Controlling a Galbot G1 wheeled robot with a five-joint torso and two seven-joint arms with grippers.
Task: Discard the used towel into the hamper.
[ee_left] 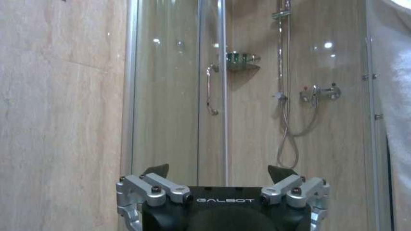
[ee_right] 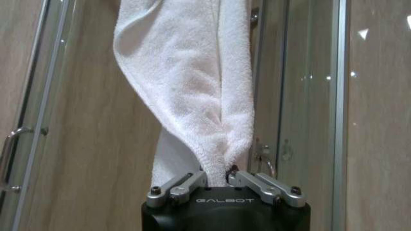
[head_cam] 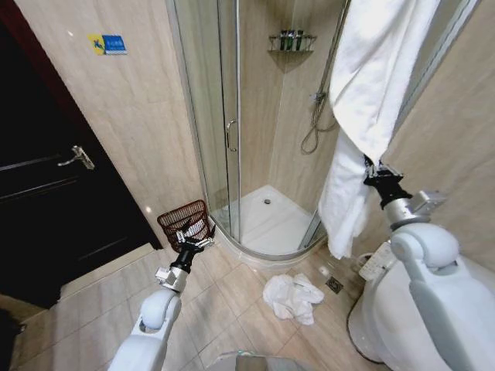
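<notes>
A white towel (head_cam: 371, 77) hangs from high on the right, beside the shower. My right gripper (head_cam: 371, 165) is raised to its lower part and shut on a fold of it; in the right wrist view the towel (ee_right: 192, 82) runs down between the closed fingers of the right gripper (ee_right: 218, 177). Another white towel (head_cam: 292, 297) lies crumpled on the floor tiles. The reddish-brown hamper (head_cam: 179, 215) stands on the floor against the wall left of the shower. My left gripper (head_cam: 195, 234) is raised well above it, pointing toward the shower, open and holding nothing, as the left wrist view (ee_left: 220, 171) shows.
A glass corner shower (head_cam: 220, 116) with a white tray (head_cam: 267, 224) fills the middle. A black door (head_cam: 46, 209) is at the left. A white toilet (head_cam: 370, 309) stands at the lower right, and a floor drain (head_cam: 334, 284) sits near the crumpled towel.
</notes>
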